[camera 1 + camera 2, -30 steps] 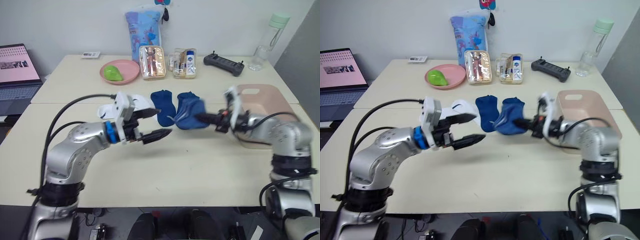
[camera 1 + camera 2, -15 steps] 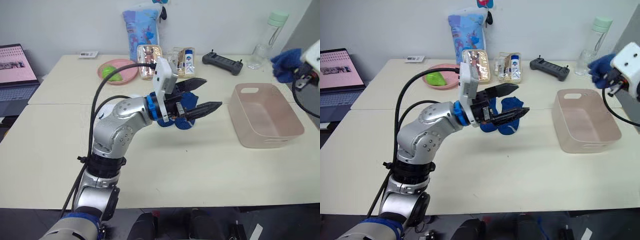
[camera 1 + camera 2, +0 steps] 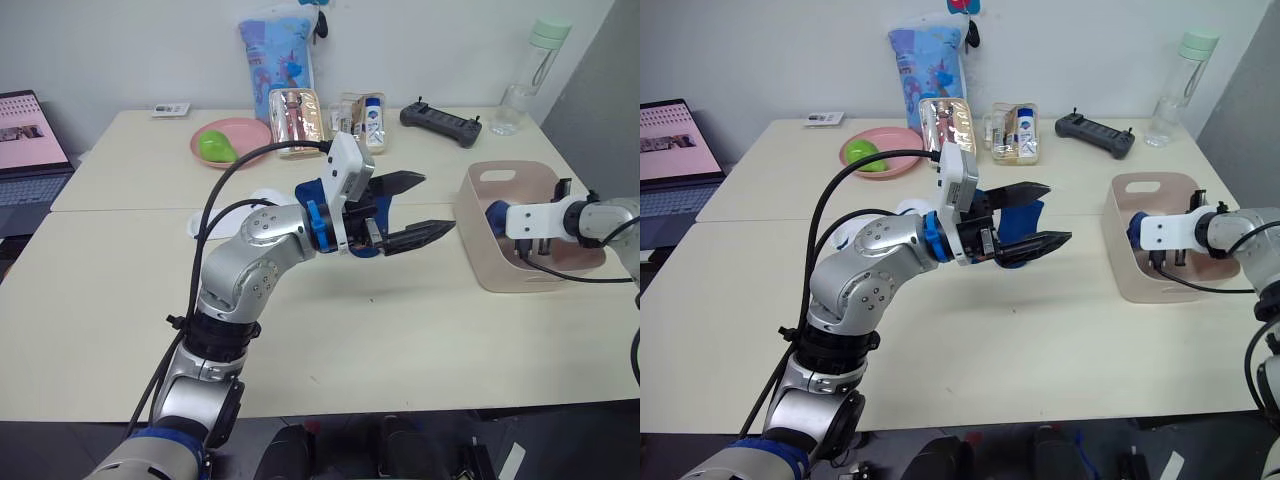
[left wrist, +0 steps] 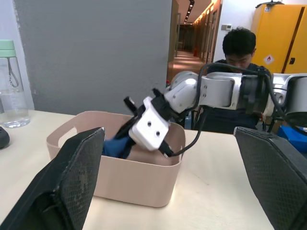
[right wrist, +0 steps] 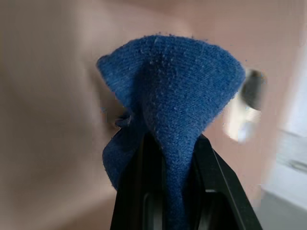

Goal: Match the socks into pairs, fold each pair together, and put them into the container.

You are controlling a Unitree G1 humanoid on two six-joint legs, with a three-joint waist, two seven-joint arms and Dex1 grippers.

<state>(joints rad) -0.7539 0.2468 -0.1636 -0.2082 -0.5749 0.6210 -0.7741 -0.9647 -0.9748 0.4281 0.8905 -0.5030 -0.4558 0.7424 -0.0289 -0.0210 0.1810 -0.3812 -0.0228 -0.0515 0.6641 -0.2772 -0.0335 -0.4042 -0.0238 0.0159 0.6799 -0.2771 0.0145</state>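
Your right pincer (image 5: pixel 165 158) is clamped on a blue sock (image 5: pixel 168 100), inside the tub (image 3: pixel 478 262) at right of frame. Your left pincer (image 3: pixel 418 207) hangs mid-frame above the table (image 3: pixel 400 330), fingers wide apart, holding nothing. More blue socks (image 3: pixel 1015 225) lie behind it.

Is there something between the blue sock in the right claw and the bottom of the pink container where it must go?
Nothing visible is in the way. The right claw is shut on the blue sock and already reaches inside the container, below its rim. The left claw is open above the table, apart from the container.
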